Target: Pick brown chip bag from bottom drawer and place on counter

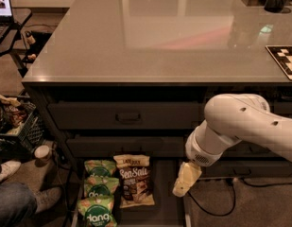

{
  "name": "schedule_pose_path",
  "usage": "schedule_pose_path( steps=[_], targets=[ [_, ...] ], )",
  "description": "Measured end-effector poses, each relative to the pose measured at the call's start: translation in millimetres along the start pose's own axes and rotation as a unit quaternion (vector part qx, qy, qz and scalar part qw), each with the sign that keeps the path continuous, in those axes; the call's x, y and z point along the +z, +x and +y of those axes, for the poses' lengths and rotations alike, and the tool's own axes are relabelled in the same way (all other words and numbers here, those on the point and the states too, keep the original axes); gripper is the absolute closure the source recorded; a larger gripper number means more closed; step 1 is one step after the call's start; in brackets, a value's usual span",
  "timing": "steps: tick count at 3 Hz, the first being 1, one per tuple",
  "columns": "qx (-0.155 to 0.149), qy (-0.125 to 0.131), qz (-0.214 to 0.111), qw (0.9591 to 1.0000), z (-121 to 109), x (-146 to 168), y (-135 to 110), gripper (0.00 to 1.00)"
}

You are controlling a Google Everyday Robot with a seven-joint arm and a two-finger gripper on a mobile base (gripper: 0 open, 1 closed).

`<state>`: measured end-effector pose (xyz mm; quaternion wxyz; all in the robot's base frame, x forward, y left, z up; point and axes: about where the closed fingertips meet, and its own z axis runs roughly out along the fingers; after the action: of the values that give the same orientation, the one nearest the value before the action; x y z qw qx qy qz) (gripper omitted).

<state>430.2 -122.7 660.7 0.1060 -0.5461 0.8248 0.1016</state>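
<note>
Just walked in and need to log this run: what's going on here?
The robot's arm is reaching down toward the open bottom drawer for the brown chip bag. The bag lies flat on the drawer floor beside three green dang bags and is not yet picked. The gripper hangs near the drawer's right edge, to the right of the bag and apart from it. The bag is not on the counter.
</note>
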Motion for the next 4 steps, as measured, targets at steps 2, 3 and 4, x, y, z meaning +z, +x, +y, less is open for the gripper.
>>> schedule_pose_path(
  steps=[2,3,4],
  targets=[
    [0.042,-0.046,-0.106,0.9924,28,89,-25,0.00],
    [0.066,-0.064,-0.145,0.9852,20,140,-44,0.00],
    [0.066,-0.064,-0.145,0.9852,20,140,-44,0.00]
  ],
)
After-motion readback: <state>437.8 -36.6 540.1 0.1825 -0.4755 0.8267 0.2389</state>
